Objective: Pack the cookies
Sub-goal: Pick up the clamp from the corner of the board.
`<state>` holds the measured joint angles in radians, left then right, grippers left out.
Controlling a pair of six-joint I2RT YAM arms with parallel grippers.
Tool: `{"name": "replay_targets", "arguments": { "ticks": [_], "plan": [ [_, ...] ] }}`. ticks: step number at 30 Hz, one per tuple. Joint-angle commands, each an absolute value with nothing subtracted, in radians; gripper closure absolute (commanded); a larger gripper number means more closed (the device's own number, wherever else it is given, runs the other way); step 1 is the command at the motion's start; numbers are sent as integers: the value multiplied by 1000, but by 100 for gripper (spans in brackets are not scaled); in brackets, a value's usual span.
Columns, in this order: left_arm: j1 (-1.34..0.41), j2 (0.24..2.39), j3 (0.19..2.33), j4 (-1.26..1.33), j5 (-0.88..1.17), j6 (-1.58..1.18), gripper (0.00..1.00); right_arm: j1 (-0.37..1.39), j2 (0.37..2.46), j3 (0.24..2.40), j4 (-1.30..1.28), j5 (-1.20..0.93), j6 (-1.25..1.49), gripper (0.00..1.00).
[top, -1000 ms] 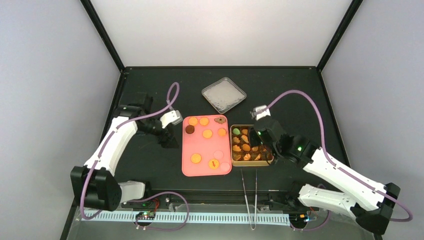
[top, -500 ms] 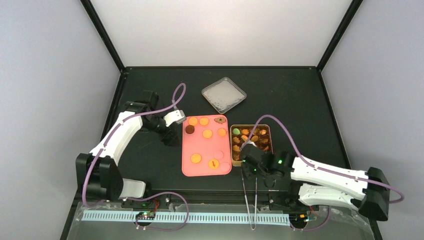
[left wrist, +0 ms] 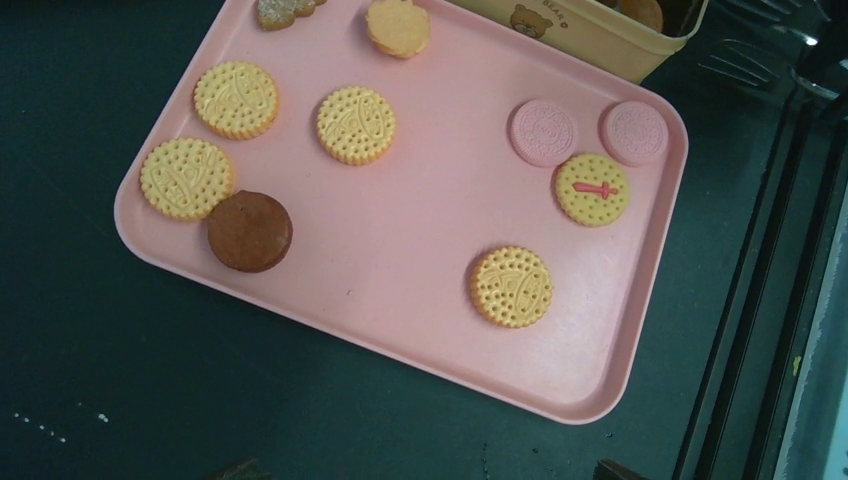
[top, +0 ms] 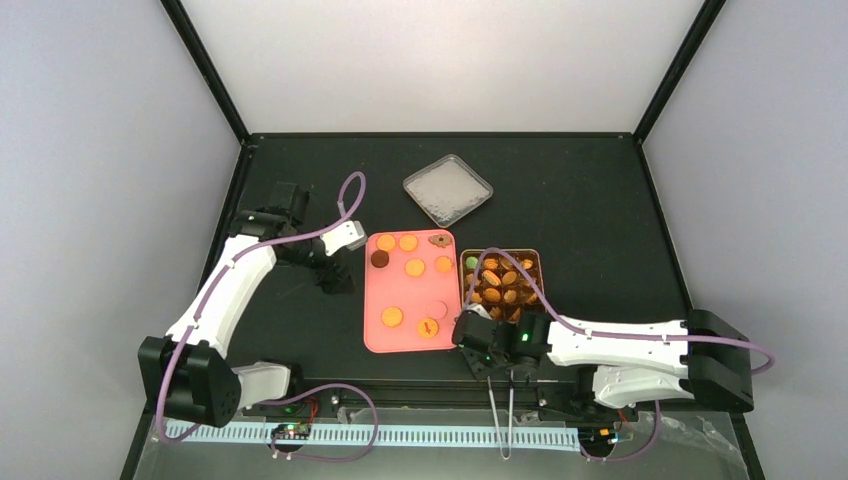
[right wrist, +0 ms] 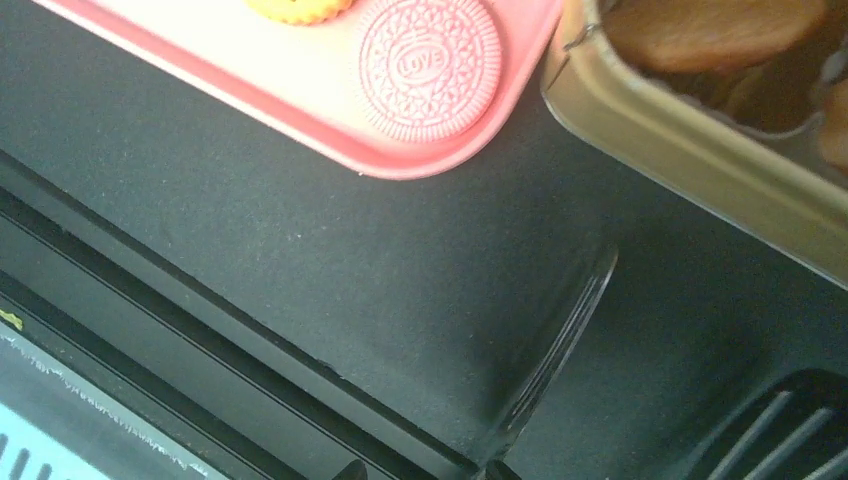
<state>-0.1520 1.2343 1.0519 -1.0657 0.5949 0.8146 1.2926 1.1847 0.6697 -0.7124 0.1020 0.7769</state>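
Observation:
Several cookies [top: 415,267] lie on a pink tray [top: 372,335]: orange ones [left wrist: 356,124], a dark brown one [left wrist: 250,231] and pale pink ones [left wrist: 543,131]. More cookies [top: 503,285], one of them green [top: 471,262], fill the gold tin [top: 500,252] to the right of the tray. My left gripper [top: 338,280] hovers off the tray's left edge. It is wide open [left wrist: 420,470] with nothing between its fingers. My right gripper [top: 472,352] is low by the tray's near right corner, partly open [right wrist: 422,470] over bare mat. A pink cookie [right wrist: 430,65] sits just ahead of it.
Metal tongs [top: 500,395] lie at the near edge, and one tip [right wrist: 560,335] lies beside my right fingers. A clear tray of white bits rests at the back. The tin wall [right wrist: 700,190] is close on the right, and the table's front rail runs just below.
My right arm has drawn back from over the tin and swung down to the tray's near right corner by the tongs' tips. The left arm has shifted only slightly.

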Motion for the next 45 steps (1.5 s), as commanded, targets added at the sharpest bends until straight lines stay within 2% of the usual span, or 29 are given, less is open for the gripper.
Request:
{"name": "replay_targets", "arguments": {
  "ticks": [1,14,22,25,28,33,40,45],
  "plan": [
    [-154,1206,1071,-1087,577,831,13,1316,1208,678,-734,127,815,69],
    [-154,1197,1083,-1091,586,834,12,1400,1174,701,-843,189,891,70],
    [-155,1205,1096,-1104,599,848,13,1402,1182,594,-740,139,940,70],
    [-154,1202,1089,-1106,603,859,12,1405,1198,575,-702,138,945,75],
    [-154,1190,1077,-1109,619,880,2,1405,1210,586,-701,155,936,81],
    [-153,1172,1071,-1148,680,952,1,1413,1184,654,-746,192,883,98],
    [-153,1130,1057,-1215,759,1077,1,1435,1099,772,-831,191,790,99],
    [-155,1110,1033,-1235,823,1148,2,1434,1123,885,-836,206,632,99]
  ]
}}
